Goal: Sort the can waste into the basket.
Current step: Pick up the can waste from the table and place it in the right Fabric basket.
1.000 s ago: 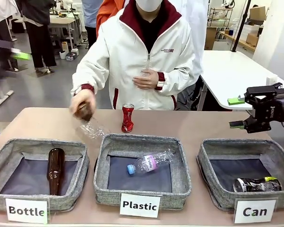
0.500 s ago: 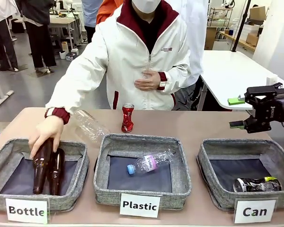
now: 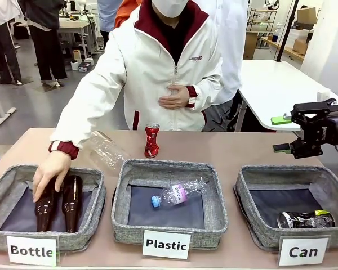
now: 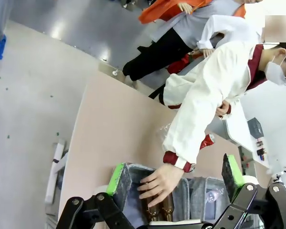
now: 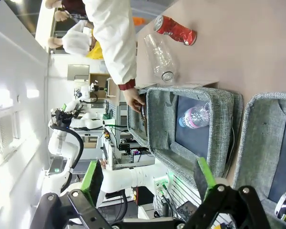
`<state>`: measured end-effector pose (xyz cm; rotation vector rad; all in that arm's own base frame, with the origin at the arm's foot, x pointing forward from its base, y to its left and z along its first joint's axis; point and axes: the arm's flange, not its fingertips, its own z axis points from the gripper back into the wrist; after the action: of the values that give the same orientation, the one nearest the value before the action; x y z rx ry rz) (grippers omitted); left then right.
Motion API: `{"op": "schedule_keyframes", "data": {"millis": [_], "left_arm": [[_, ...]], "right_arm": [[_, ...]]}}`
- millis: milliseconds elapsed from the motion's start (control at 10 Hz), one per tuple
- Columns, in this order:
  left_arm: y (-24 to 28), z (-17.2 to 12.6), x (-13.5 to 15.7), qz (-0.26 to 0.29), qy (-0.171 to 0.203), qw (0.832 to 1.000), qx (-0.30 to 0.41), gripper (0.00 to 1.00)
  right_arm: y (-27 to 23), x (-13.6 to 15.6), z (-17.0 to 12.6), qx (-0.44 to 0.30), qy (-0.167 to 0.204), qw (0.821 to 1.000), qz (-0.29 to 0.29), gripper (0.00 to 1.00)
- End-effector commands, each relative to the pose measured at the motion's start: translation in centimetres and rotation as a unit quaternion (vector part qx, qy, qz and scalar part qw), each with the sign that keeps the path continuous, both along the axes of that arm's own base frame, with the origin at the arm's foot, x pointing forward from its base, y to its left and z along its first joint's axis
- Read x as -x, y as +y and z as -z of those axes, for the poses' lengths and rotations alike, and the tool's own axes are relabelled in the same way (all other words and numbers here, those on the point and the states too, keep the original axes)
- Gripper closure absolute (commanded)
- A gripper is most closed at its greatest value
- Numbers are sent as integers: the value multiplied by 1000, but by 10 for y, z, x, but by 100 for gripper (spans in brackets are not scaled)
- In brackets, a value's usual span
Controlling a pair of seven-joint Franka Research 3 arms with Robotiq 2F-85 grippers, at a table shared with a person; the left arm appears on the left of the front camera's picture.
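My right gripper (image 3: 281, 134) hangs with its fingers spread wide and nothing between them, over the far right side of the table. My left gripper (image 4: 176, 174) is spread just as wide and empty, looking down on the Bottle basket (image 3: 84, 239), where the person's hand (image 3: 49, 171) rests on the brown bottles (image 3: 72, 199).

Nearest me, at about 6 o'clock below the right gripper, sits the Can basket (image 3: 252, 222). The black can (image 3: 306, 219) already lies on its side in the basket's front right corner.

Farther out, the red can (image 3: 151, 140) stands upright on the bare table just behind the Plastic basket (image 3: 214, 222) — its long axis vertical. From the right gripper it lies at roughly 9 o'clock, a little lower and well apart. A clear bottle (image 3: 107, 147) lies on its side near the can's own 9 o'clock.

I judge the right arm the one to send — it hangs above the target basket, and a sideways reach toward 9 o'clock would meet the can across its upright body.
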<state>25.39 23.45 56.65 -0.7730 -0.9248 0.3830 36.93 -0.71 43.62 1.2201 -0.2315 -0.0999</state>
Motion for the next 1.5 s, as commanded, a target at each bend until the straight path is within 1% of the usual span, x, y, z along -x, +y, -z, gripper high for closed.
{"op": "schedule_keyframes", "data": {"millis": [0,200,400,500,600,700,800,900,1100,1300,1400], "left_arm": [[-13,-4,-11,6,5,1000,2,0],[-26,-8,-24,1,21,1000,-21,0],[-43,-11,-32,19,27,999,-33,0],[-66,-12,-42,53,32,997,-55,0],[-95,-10,-62,99,49,990,-91,0],[-123,-6,-82,167,53,980,-98,0],[-150,0,-104,200,71,970,-122,0],[-179,13,-132,197,90,962,-167,0],[-238,45,-181,231,109,950,-181,0],[-297,77,-209,272,125,930,-211,0],[-314,88,-219,268,130,928,-224,0]], "right_arm": [[-1,1,0,4,-5,1000,-6,0],[-1,1,0,4,-5,1000,-6,0],[-1,1,0,4,-5,1000,-6,0],[-1,1,0,4,-5,1000,-6,0],[-1,1,0,4,-5,1000,-6,0],[-1,1,0,4,-5,1000,-6,0],[-1,1,0,4,-5,1000,-6,0],[-1,1,0,4,-5,1000,-6,0],[-1,1,0,4,-5,1000,-6,0],[-1,1,0,4,-5,1000,-6,0],[-1,1,0,4,-5,1000,-6,0]]}}
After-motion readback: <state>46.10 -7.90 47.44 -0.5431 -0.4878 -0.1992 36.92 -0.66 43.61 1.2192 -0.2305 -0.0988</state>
